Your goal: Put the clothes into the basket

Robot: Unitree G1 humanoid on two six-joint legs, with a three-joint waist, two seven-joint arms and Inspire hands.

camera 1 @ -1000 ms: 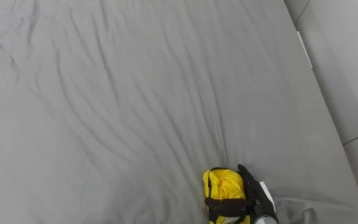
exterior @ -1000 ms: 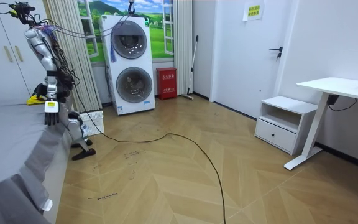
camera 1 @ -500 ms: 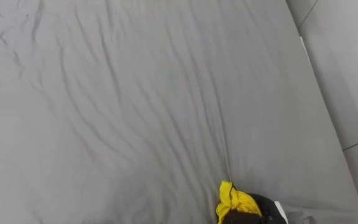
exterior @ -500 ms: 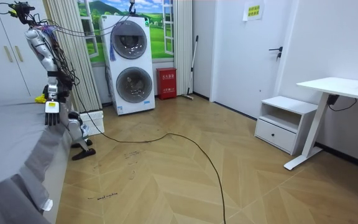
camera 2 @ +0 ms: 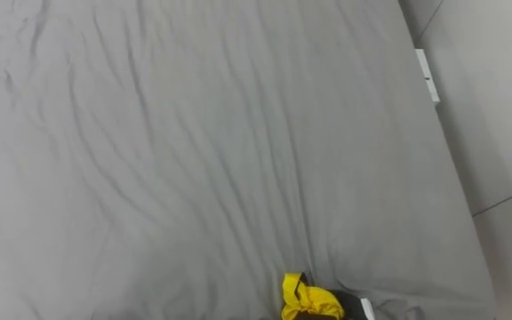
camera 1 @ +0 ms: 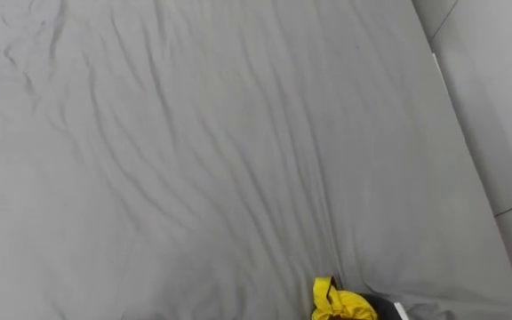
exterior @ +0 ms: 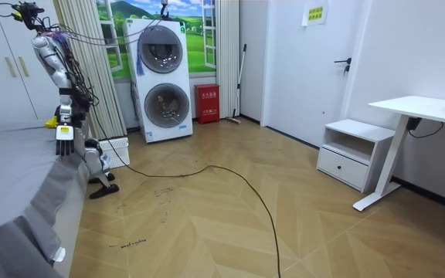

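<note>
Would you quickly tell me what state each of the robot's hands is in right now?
Left hand: open, hanging empty beside the bed.
Right hand: closed on the yellow garment.

Silver-grey limbs carry black joints, dark cables and a black left hand (exterior: pixel 63 140).

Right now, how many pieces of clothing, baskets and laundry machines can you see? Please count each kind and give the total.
Yellow garment: 1
White basket: 1
Laundry machines, stacked: 2
Total: 4
</note>
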